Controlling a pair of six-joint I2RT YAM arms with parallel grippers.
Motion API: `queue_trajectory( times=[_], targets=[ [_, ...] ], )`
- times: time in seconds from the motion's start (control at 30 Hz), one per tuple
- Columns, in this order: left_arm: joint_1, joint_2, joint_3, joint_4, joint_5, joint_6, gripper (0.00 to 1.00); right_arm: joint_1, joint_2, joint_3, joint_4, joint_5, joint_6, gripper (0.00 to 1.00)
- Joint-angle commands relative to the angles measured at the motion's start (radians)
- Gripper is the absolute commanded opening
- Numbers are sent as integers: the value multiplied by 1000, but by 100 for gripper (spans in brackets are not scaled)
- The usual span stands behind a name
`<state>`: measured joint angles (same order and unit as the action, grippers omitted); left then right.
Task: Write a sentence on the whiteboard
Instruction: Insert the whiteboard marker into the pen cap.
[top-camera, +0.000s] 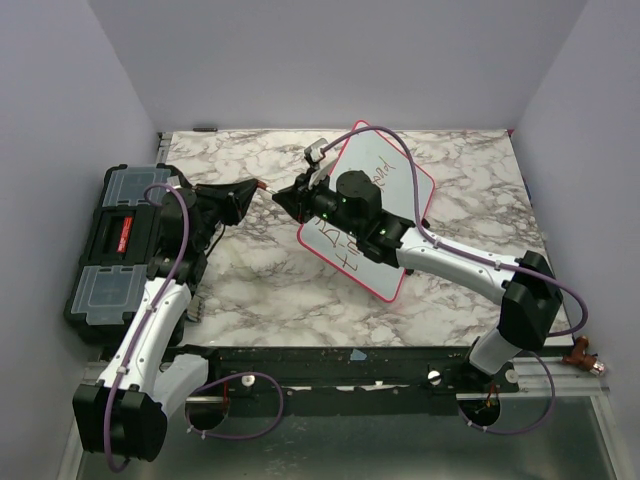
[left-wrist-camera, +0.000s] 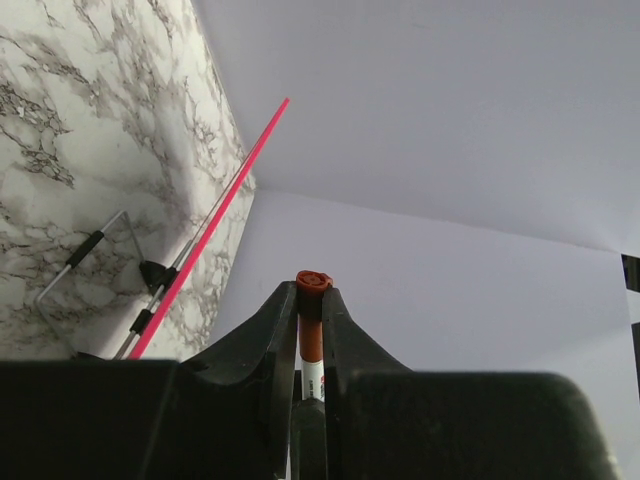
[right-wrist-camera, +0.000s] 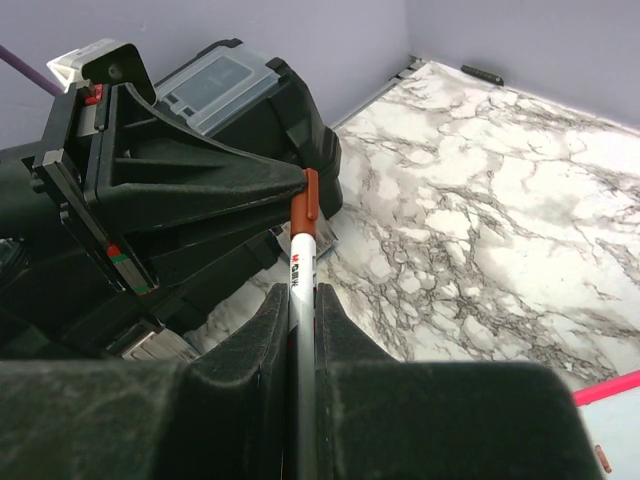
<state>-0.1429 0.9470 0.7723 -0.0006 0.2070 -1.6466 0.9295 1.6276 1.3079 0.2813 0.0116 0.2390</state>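
Black plastic toolbox with clear-lidded compartments (top-camera: 125, 240) sits at the far left; left gripper (left-wrist-camera: 312, 300) pinches the red-brown cap end of the white-barrelled marker (right-wrist-camera: 303, 262); right gripper (right-wrist-camera: 300, 310) is clamped on its barrel; pale, red-framed whiteboard (top-camera: 365, 150) is propped up on a wire stand on the marble tabletop (top-camera: 470, 200), centre-right, partly under the right arm (top-camera: 450, 260); dark handwritten sentence (top-camera: 335, 245) partly hidden.

We see the whiteboard (top-camera: 365, 155) on the marble bench (top-camera: 260, 280), to the right of the black toolbox (top-camera: 120, 240) and well apart from it. It is a pale white board with round corners and a thin pink-red rim. It is turned so one corner points away from the toolbox side. The sentence (top-camera: 335, 250) is in dark red-brown handwriting, in two lines. We can only see its ends; the middle is hidden, so we cannot read it.
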Motion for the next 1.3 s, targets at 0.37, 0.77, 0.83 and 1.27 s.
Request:
queue_trajectory(
  times=[0.37,0.77,0.83,1.27],
  targets=[
    [-13,-27,56,-53,127,17,0,-7,49,42,25,-36,-191,1],
    [-40,-19,86,-73,146,27,0,6,70,40,65,-89,-379,1],
    [-49,-17,91,-70,151,26,0,15,71,29,85,-87,-416,1],
    [-113,18,177,-132,233,65,0,63,69,-50,171,-162,-694,1]
  ],
)
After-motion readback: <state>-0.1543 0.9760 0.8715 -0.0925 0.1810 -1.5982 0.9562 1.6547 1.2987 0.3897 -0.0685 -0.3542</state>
